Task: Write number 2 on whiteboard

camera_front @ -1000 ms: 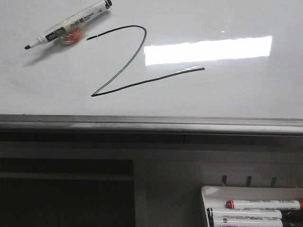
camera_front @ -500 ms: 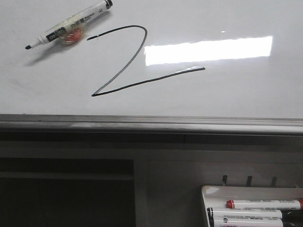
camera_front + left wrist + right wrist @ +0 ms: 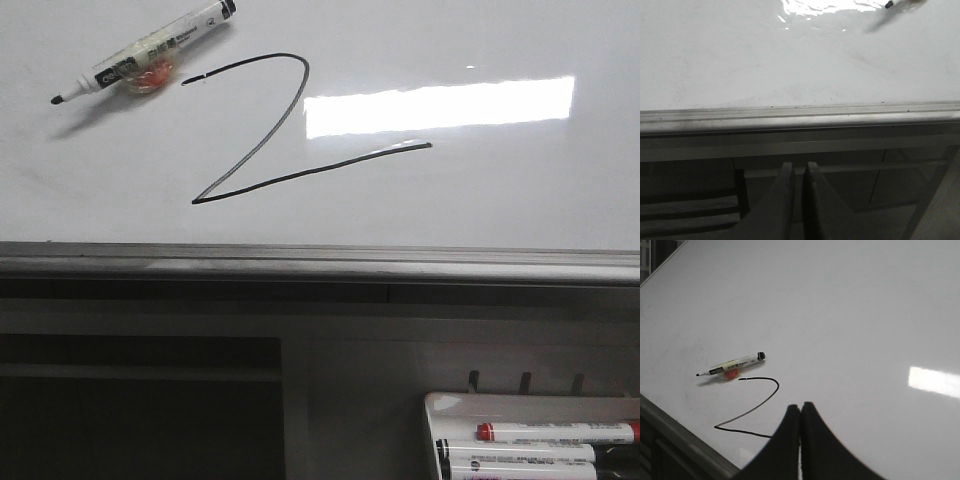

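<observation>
The whiteboard (image 3: 500,190) is glossy white with a grey edge rail and reflects a bright rectangle. The number 2 (image 3: 262,150) is drawn on it in thin black line. It also shows in the right wrist view (image 3: 756,405). An uncapped black marker (image 3: 145,55) lies on the board beside an orange-red blob, up-left of the digit; it shows in the right wrist view (image 3: 732,363) too. My right gripper (image 3: 800,406) is shut and empty, above the board, apart from the marker. My left gripper (image 3: 798,166) is shut and empty, below the board's rail (image 3: 800,119).
A small white tray (image 3: 530,435) at the front right holds a red-capped marker (image 3: 555,432) and two black-capped markers (image 3: 515,455). Dark grey framing (image 3: 140,400) sits below the board's rail.
</observation>
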Robot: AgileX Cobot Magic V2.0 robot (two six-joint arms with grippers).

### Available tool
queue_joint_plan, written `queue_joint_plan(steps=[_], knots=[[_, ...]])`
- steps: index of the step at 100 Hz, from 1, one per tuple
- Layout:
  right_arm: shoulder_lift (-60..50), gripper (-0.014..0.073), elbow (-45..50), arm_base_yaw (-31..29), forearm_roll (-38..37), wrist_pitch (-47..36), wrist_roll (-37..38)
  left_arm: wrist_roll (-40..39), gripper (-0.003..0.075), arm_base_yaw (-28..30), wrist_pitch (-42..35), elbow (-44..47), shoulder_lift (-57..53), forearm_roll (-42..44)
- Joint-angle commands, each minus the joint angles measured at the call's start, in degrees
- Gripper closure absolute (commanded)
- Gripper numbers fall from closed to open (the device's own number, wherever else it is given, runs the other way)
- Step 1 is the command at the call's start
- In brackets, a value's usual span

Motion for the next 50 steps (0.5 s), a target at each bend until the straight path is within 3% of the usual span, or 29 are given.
queue_joint_plan(steps=[1,30,36,43,50], knots=[[0.6,0.0664,-1.5,-0.4,0.2,-3.5,-0.6,-0.5,0.0714,0.2,-3.3,0.7,-1.5,0.2],[0.6,0.0664,-0.5,-0.5,0.2,-4.1,-0.4,-0.5,0.0714,0.2,-3.3,0.7,-1.5,0.2],[0.6,0.0664,0.6,-1.2,-4.4,-7.7,0.9,-0.5,0.0714,0.2,-3.3,0.7,-1.5,0.2],[0.6,0.0664,2.8,-3.6,-21.6,-13.0,16.4,-0.5,0.0714,0.2,-3.3,0.7,-1.5,0.2],[0.6,0.0664,5.3,-8.2,-43.4,-14.0,45.7,-0.5,0.0714,0.2,-3.3,0.7,-1.5,0.2]])
